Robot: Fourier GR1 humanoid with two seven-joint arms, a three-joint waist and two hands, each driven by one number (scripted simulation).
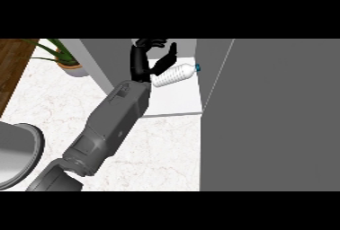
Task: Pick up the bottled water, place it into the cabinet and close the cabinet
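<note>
Marble counter (159, 148) fills the near ground, a grey round object (16, 152) at eight o'clock. Left hand (143, 58) reaches up toward twelve o'clock into the cabinet (179, 96), fingers spread and released. Bottled water (174, 74) lies tilted on the white shelf, just beside the palm. Farther off, at ten o'clock, stands a potted plant (63, 58).

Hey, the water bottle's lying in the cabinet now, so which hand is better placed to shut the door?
Probably the left. The left hand is up at the cabinet, open beside the bottle and close to the grey door. The right hand isn't in view.
</note>
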